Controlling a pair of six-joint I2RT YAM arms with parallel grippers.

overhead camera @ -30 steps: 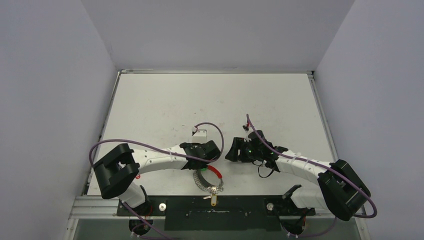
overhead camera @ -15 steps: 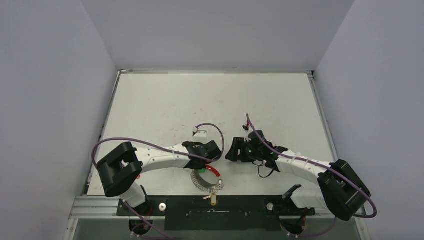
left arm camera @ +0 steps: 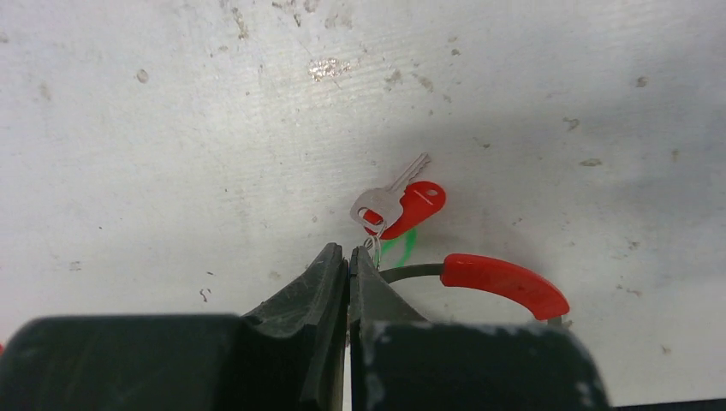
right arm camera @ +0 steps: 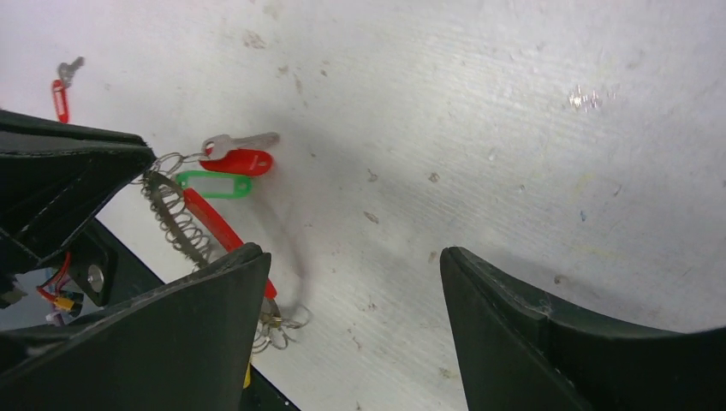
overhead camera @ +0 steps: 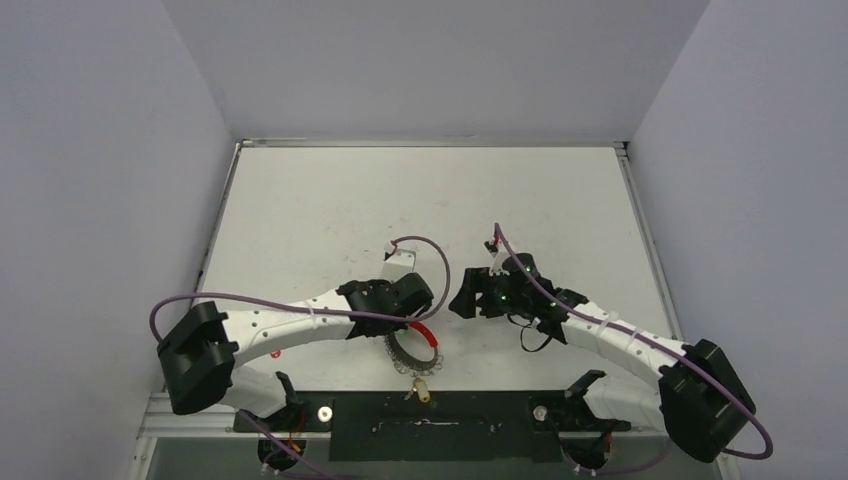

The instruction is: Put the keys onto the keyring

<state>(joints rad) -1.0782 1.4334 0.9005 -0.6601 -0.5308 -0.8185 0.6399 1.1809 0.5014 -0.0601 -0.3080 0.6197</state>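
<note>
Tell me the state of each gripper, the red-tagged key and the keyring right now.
left gripper: shut.
right gripper: open, empty.
red-tagged key: flat on the table, its loop at the left gripper's tips.
keyring: beside the left gripper; whether held, unclear.

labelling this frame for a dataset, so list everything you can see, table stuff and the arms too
keyring: one, silvery wire with a red plastic piece, near table edge
key with red tag: one, silver, beside the keyring
green tag: one, green, next to that key
second key with red tag: one, silver, lying apart
yellowish tag: one, at the near edge past the keyring
table: one, white, scuffed
left gripper: one, black, shut at the keyring's rim
right gripper: one, black, open, empty
</note>
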